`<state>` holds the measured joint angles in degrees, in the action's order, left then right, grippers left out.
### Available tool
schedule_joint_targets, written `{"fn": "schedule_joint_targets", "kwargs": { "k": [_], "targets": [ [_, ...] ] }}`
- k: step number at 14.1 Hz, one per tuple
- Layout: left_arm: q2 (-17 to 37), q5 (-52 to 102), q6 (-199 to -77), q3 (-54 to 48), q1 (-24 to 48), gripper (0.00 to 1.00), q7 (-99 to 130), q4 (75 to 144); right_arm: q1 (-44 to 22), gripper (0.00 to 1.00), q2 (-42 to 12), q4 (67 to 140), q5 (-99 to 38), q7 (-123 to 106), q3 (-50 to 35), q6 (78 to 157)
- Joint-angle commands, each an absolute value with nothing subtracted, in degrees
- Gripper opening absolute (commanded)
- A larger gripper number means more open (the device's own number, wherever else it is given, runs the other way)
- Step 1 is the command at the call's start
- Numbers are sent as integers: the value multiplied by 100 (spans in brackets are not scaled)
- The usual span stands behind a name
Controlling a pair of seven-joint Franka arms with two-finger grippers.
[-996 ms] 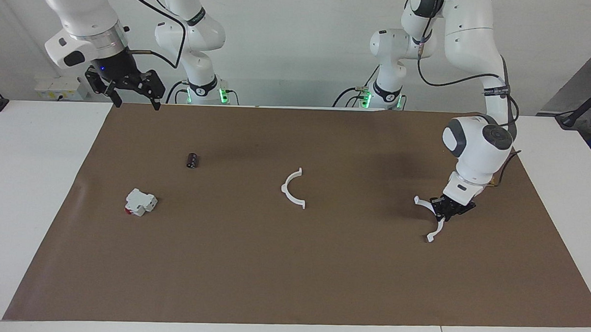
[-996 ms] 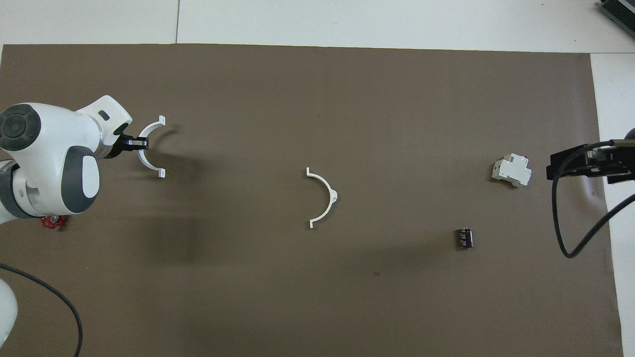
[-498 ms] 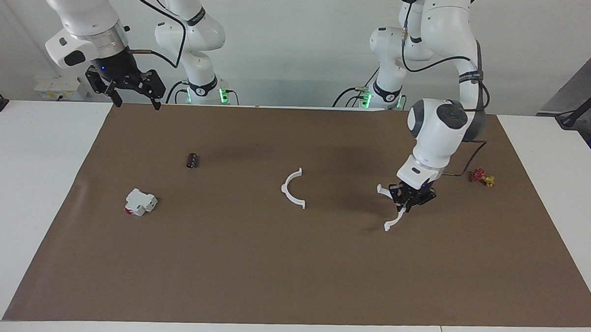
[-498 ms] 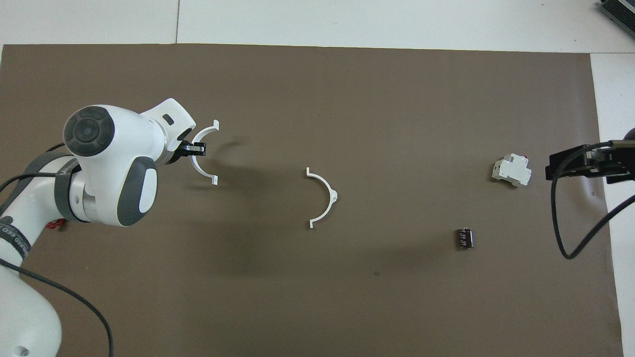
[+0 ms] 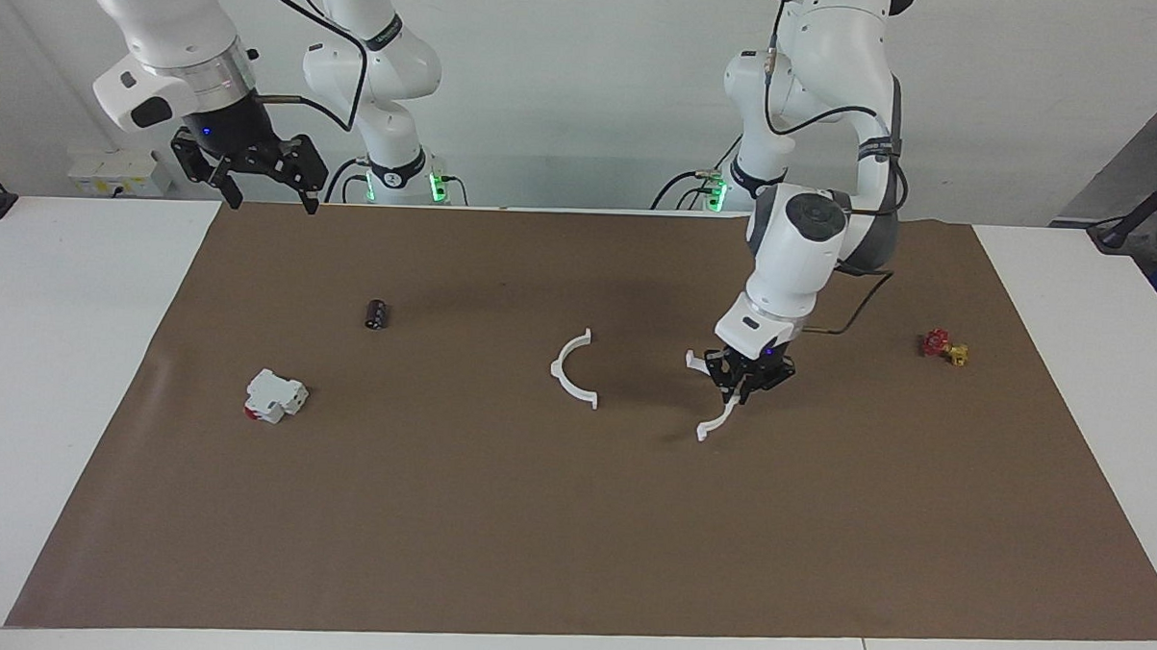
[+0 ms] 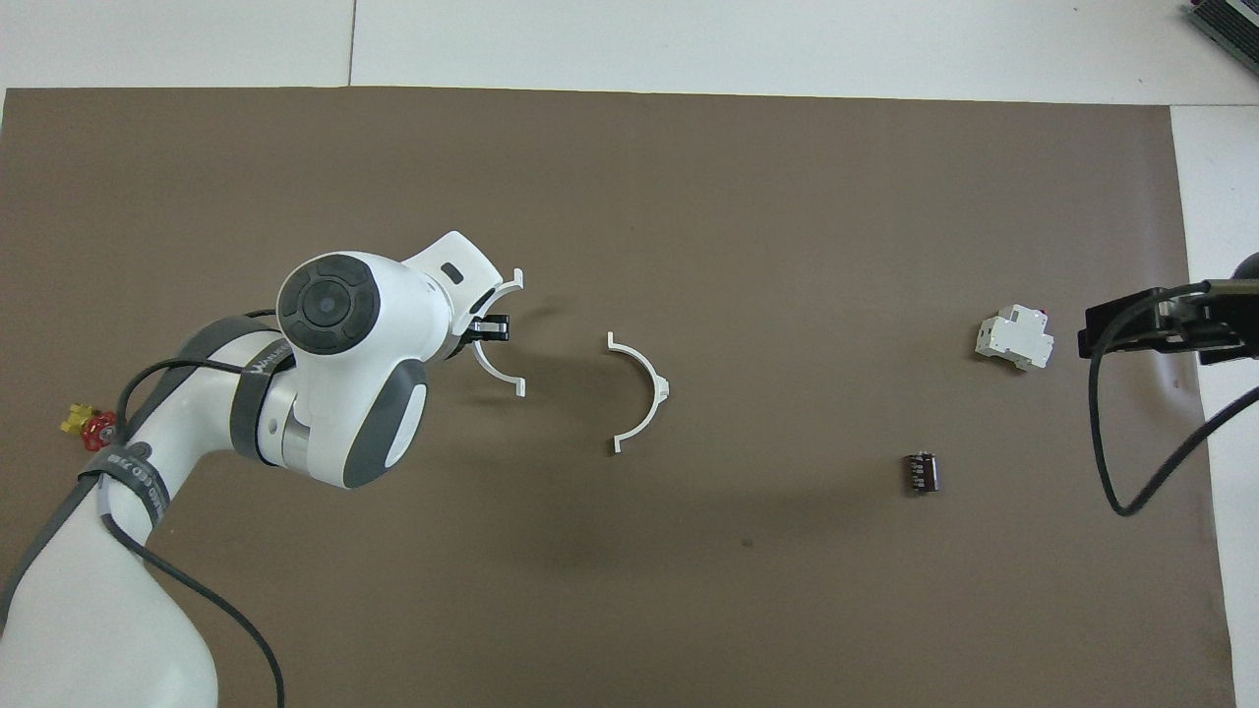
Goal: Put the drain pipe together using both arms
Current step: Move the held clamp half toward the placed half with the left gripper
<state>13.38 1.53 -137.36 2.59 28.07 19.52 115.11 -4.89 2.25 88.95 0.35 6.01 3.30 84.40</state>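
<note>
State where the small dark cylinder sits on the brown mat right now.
The small dark cylinder lies toward the right arm's end, nearer the robots than the white block.

Plain brown mat (image 5: 572, 517) over a white table (image 5: 57, 365). Two white half-rings (image 5: 573, 370) (image 5: 720, 407), white arms (image 5: 793, 246) with grey joint caps and black cables, black grippers (image 5: 742, 387) (image 5: 257, 174). White block (image 5: 275, 395) with a red bit, dark little cylinder (image 5: 377, 313), tiny red-and-yellow piece (image 5: 943, 346). Green lights at the arm bases.
</note>
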Motion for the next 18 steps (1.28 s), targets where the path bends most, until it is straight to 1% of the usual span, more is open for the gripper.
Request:
{"fn": "schedule_joint_targets", "kwargs": {
  "k": [1, 5, 10, 13, 18],
  "targets": [
    [1239, 18, -13685, 360, 3207, 0, 2538, 11698, -431, 100, 299, 8947, -70, 439, 308, 8429],
    [1485, -491, -13886, 352, 3541, 0, 3347, 11733, -431, 100, 299, 8947, -70, 439, 308, 8429],
    [1757, -492, -14247, 343, 3805, 0, 3638, 11742, -431, 100, 299, 8947, -70, 431, 308, 8429],
    [1740, -492, -14308, 343, 3876, 0, 3647, 11943, -431, 100, 299, 8947, -70, 439, 308, 8429],
    [1731, -492, -14379, 343, 3972, 0, 3647, 11971, -431, 100, 299, 8947, -70, 431, 308, 8429]
  ]
}}
